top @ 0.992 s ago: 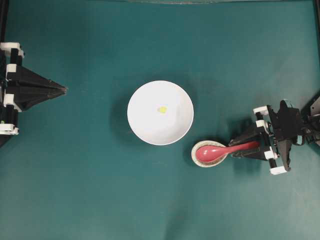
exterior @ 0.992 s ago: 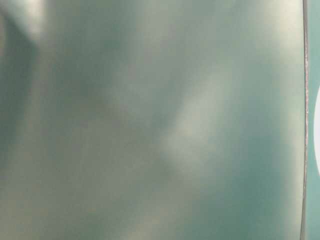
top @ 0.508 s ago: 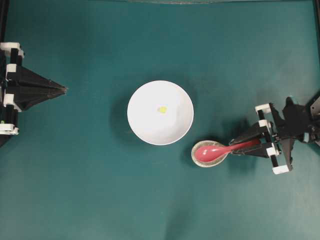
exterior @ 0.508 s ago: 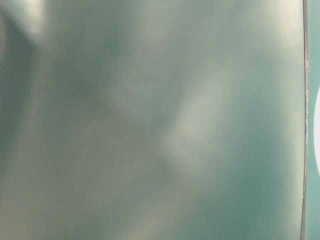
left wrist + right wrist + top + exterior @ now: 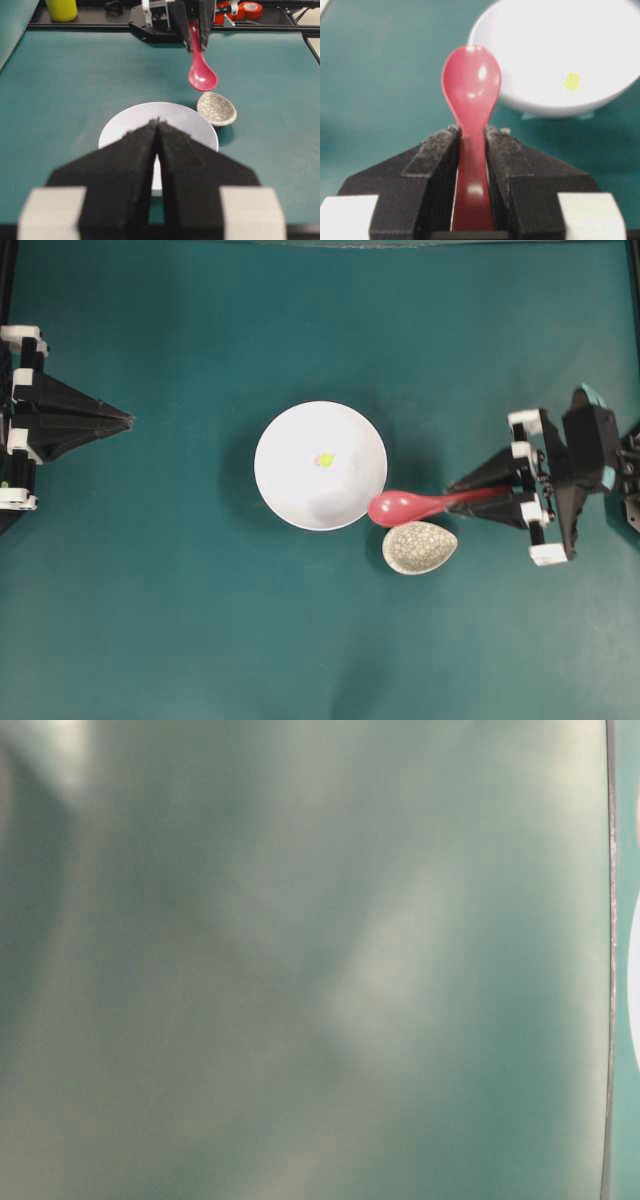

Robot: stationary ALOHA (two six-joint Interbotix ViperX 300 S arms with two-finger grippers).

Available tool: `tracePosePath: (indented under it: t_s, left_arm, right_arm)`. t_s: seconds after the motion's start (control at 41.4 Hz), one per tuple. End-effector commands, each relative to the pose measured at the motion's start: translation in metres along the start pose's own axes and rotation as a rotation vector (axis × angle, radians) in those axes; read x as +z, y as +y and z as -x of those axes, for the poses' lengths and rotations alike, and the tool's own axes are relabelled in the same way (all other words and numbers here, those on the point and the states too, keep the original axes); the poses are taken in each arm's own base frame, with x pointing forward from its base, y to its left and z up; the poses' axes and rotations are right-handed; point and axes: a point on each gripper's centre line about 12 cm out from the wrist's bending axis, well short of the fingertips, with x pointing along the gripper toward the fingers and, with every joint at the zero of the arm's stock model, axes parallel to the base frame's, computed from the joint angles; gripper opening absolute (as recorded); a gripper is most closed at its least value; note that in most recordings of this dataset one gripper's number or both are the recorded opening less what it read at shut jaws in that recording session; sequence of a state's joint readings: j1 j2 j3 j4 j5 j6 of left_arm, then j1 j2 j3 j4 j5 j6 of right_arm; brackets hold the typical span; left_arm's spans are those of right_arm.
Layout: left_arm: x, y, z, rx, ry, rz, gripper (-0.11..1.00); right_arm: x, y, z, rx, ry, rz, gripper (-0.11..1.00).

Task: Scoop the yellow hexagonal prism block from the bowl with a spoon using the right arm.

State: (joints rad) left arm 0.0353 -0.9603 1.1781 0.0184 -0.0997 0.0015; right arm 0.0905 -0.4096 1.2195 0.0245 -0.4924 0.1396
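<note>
Now the spoon [image 5: 410,506] has lifted off the spoon rest [image 5: 419,547].

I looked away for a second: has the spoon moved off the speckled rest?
Yes. The spoon, clamped in the right tool, has left the speckled rest. In the overhead view its scoop now sits above the rest, beside the white bowl's rim.

The bowl [image 5: 320,466] is plain white, the block [image 5: 325,459] bright yellow, the spoon [image 5: 410,506] glossy pink-red, the spoon rest [image 5: 419,547] pale (crackled with dark veins), the bench [image 5: 200,620] teal.
</note>
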Motion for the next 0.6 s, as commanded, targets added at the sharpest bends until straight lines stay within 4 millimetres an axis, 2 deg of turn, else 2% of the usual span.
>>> tracePosePath:
  t_s: [0.0,0.266,0.58]
  left_arm:
    - [0.008,0.0,-0.003,0.002,-0.029,-0.001,0.01]
    - [0.007,0.001,-0.007,0.003,-0.037,-0.004,0.01]
    - [0.004,0.0,-0.011,0.001,-0.029,-0.009,0.01]
  right_arm:
    - [0.025,-0.002,-0.003,-0.024,0.024,-0.009,0.24]
    - [0.066,-0.019,-0.015,-0.121,0.211,-0.053,0.24]
    - [0.086,-0.034,-0.032,-0.187,0.371,-0.102,0.24]
